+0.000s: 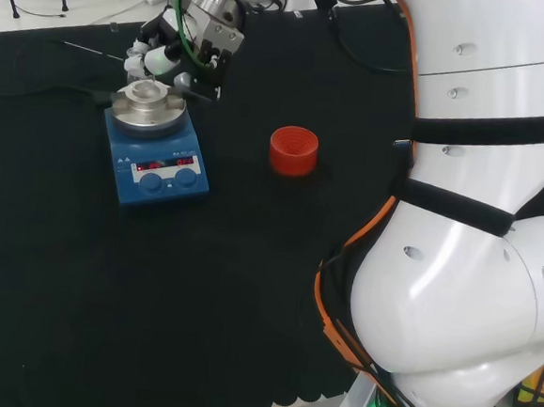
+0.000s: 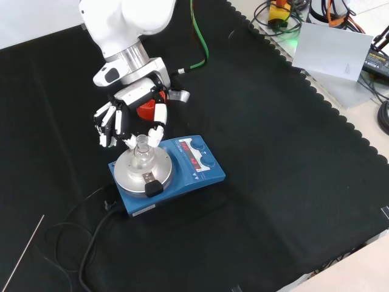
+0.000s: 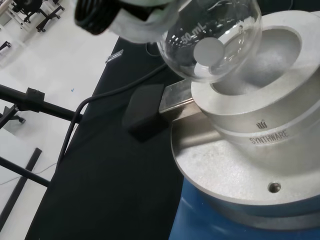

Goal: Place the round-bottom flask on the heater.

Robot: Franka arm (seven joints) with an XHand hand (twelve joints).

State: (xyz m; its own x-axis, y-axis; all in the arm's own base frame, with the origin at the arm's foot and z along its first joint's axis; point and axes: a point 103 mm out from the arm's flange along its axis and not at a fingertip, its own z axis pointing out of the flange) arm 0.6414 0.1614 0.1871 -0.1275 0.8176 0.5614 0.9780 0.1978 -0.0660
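Observation:
The clear round-bottom flask (image 2: 142,157) is upright with its bulb just above the bowl of the silver heating block (image 2: 130,175) on the blue heater (image 2: 196,168). My hand (image 2: 112,125) reaches down from above, and a finger and the thumb close on the flask's neck from either side. In the head view the flask (image 1: 145,88) hangs just over the block (image 1: 149,111) just below the hand (image 1: 184,60). Close up, the flask's bulb (image 3: 215,45) hangs over the bowl's rim (image 3: 260,125), with a blurred finger (image 3: 95,15) beside its neck.
A red ribbed ring stand (image 1: 293,150) sits on the cloth to the right of the heater in the head view, partly behind the hand (image 2: 144,111) in the front view. A black block (image 2: 154,187) sticks out from the heating block, and the heater's cable (image 2: 91,234) trails forward.

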